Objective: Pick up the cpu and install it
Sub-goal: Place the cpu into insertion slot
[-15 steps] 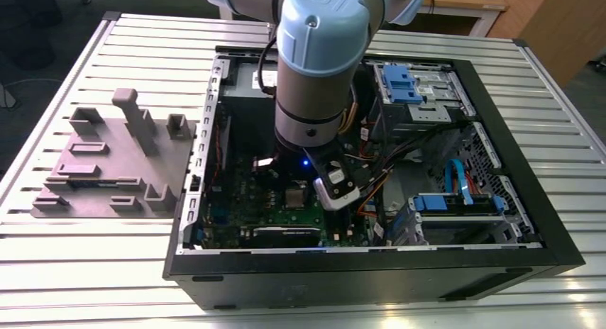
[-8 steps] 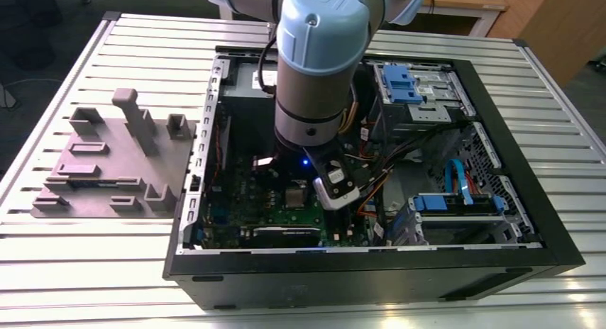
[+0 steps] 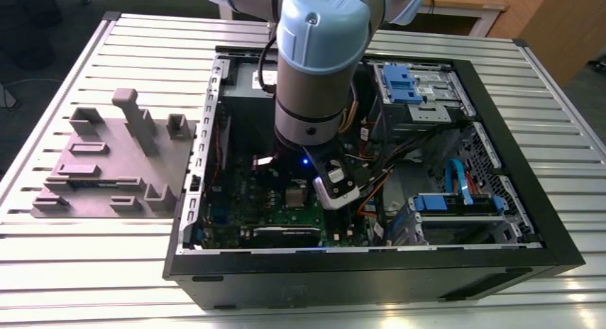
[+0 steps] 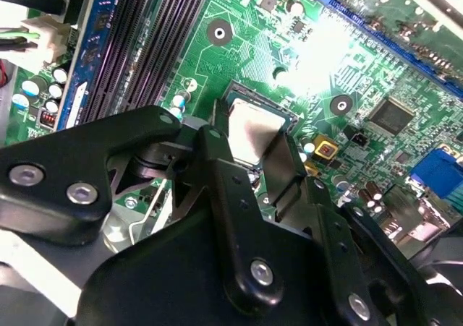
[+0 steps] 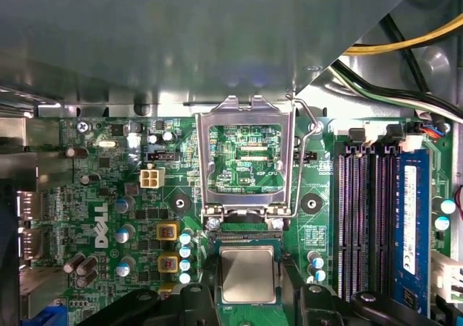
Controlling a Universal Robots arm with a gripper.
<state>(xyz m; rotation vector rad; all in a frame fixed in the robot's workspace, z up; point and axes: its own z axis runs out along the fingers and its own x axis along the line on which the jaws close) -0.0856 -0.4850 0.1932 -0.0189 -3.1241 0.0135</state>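
Note:
The cpu, a small square chip with a shiny silver-grey top, lies level with the socket of the green motherboard inside the open computer case. My gripper is shut on the cpu, one black finger against each side. In the second wrist view the cpu shows between the fingers of the gripper. The socket's metal frame stands flipped up just beyond the chip. In the exterior view the cpu glints on the board beside the arm's wrist.
Dark memory slots run beside the socket, with small capacitors close on the other side. Loose cables and blue drive bays fill the case at the exterior view's right. A grey fixture block stands on the slatted table outside the case.

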